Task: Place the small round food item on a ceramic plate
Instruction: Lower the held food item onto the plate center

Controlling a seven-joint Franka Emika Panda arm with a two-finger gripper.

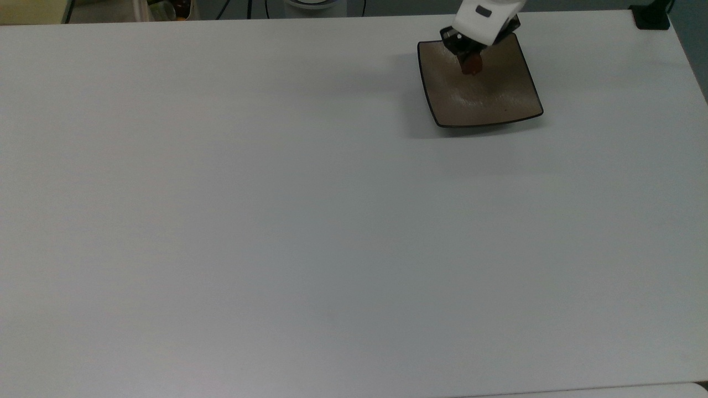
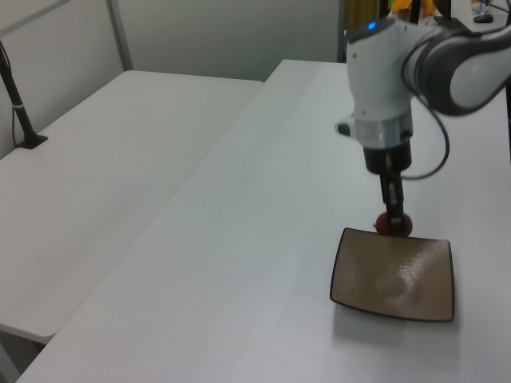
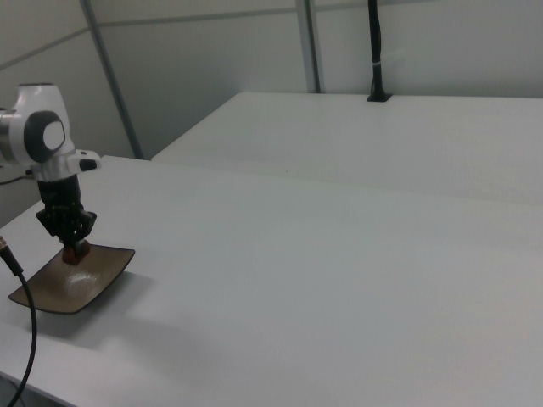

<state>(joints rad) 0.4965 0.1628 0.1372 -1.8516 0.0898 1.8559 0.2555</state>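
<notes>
we saw a wide white table with a square brown plate near the top view's upper right. a white robot arm reached down over the plate, and its gripper had its jaws clamped on a small reddish-brown food lump. in the top view the lump sat over the plate's far half, toward the top edge. in the left view the lump hung at the plate's far rim. in the right view the gripper held the lump just above the plate. we could not tell if it touched.
</notes>
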